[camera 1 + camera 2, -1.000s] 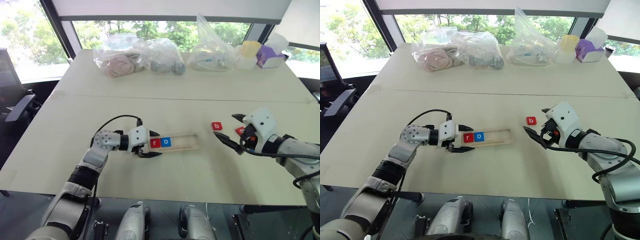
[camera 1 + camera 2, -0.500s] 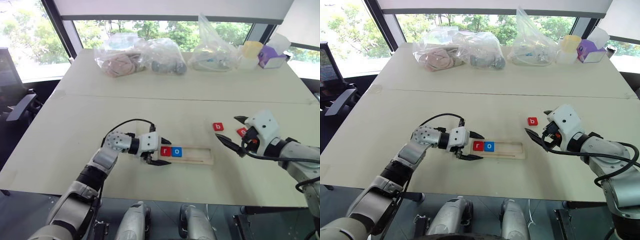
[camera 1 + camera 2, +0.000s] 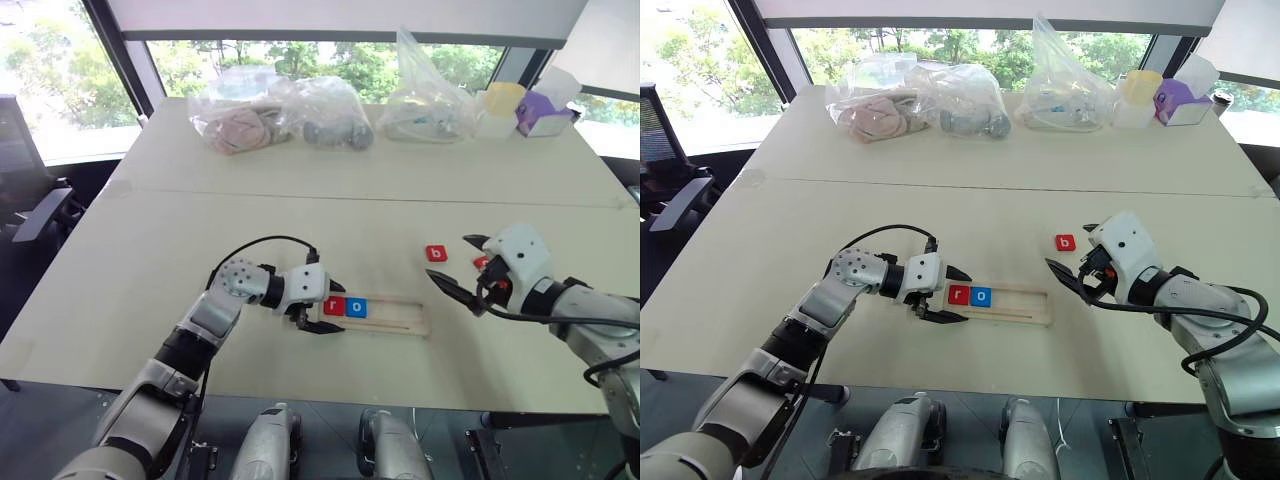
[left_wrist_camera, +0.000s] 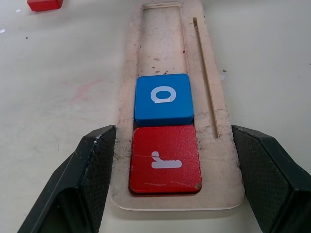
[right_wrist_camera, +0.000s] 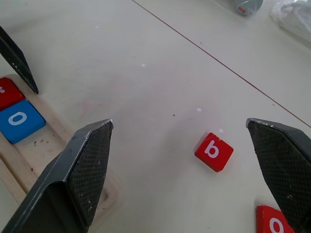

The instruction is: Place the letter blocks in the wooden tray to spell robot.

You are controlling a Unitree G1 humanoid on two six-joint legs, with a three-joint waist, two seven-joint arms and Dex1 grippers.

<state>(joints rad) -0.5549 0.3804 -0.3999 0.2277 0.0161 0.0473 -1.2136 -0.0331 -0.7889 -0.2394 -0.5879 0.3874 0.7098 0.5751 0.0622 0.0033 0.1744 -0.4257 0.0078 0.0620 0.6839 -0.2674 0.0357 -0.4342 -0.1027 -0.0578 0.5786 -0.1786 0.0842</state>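
Note:
The wooden tray (image 3: 398, 319) lies on the pale table near its front edge. A red "r" block (image 3: 333, 306) and a blue "o" block (image 3: 356, 308) sit side by side at its left end. My left gripper (image 3: 334, 308) is shut on that end of the tray, one finger (image 4: 95, 165) against each long side. A red "b" block (image 3: 436, 254) lies loose to the right of the tray. Another red block (image 5: 274, 221) with an "o" rests close by. My right gripper (image 3: 448, 256) hovers open over the "b" block, holding nothing.
Three clear plastic bags (image 3: 240, 112) (image 3: 330, 112) (image 3: 425, 100) stand along the far edge of the table. A yellow-lidded container (image 3: 497, 106) and a purple box (image 3: 541, 110) are at the back right. A dark chair (image 3: 25, 190) stands off the left side.
The left gripper has slid the tray, with "r" and "o" in it, to the right and slightly nearer, mostly in the first half second. The right gripper has stayed in place.

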